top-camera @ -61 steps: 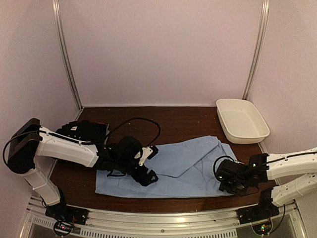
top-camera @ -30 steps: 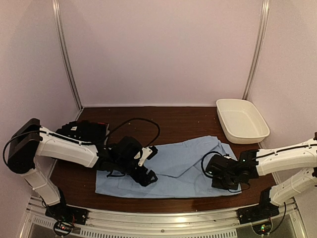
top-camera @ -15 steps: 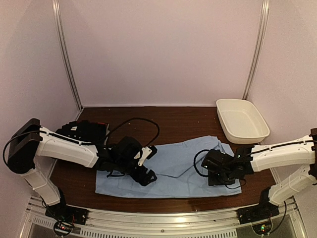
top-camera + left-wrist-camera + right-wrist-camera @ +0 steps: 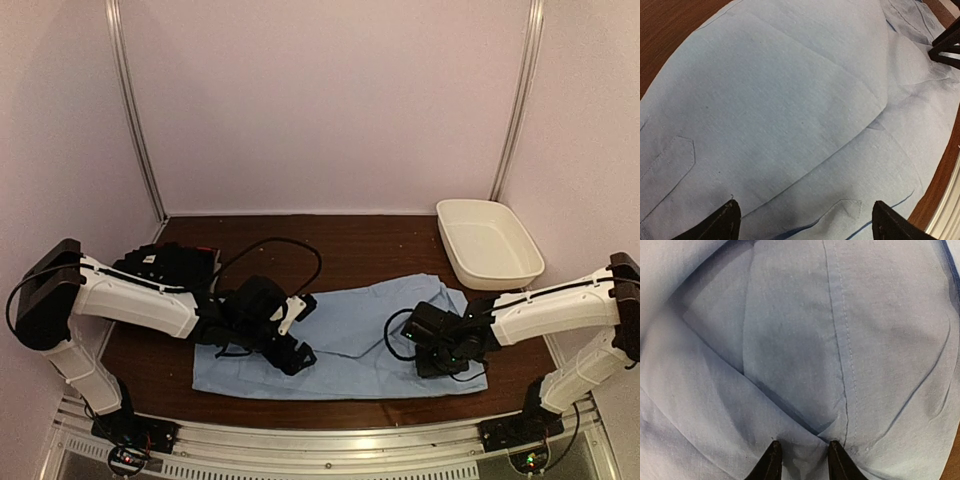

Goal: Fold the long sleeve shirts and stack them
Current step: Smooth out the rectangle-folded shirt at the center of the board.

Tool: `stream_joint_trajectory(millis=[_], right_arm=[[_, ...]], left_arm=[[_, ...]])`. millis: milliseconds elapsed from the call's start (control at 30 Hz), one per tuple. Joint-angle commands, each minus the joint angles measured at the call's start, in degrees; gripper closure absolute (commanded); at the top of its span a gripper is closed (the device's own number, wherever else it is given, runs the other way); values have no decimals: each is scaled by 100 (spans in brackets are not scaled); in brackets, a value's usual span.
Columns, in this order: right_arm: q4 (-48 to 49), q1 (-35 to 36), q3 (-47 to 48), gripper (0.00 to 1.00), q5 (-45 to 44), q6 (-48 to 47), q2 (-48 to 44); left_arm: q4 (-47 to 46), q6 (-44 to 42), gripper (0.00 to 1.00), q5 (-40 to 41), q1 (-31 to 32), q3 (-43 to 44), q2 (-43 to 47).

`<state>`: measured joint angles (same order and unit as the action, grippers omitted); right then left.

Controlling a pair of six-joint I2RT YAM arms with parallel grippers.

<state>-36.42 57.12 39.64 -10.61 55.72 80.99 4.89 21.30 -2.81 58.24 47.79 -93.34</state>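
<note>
1. Top view: the light blue shirt (image 4: 350,335) lies spread flat across the near half of the brown table (image 4: 380,245), crumpled at its right end. The left gripper (image 4: 292,357) hangs over the shirt's left part. The right gripper (image 4: 432,358) is low over its right part. A black shirt (image 4: 170,265) sits at the table's far left, partly hidden behind the left arm. A white tub (image 4: 490,245) stands at the far right corner, apart from the cloth. A black cable (image 4: 285,245) loops above the left wrist.

2. Left wrist view: the left gripper (image 4: 805,222) has its jaws spread wide and holds nothing. The blue cloth (image 4: 790,100) beneath it is smooth, with long diagonal creases and a pointed cuff placket at the left. Dark parts of the right arm (image 4: 946,44) reach in at the upper right.

3. Right wrist view: the right gripper (image 4: 802,462) shows a narrow gap between its tips, with a pucker of cloth in it. Whether they pinch it I cannot tell. The shirt (image 4: 790,350) here has overlapping folds and a stitched seam running down towards the tips.
</note>
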Motion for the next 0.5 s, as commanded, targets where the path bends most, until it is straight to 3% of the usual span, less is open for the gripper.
stream_joint_trajectory(millis=[0,367,467], right_arm=[[109,-25,-112,70,57,-27,97],[100,-26,-52,100,69,-116,106],[39,-30,33,100,12,-151,86]], left_arm=[[6,-65,7,56,20,-44,70],[6,-55,7,87,18,-59,68],[9,-56,7,112,21,-68,69]])
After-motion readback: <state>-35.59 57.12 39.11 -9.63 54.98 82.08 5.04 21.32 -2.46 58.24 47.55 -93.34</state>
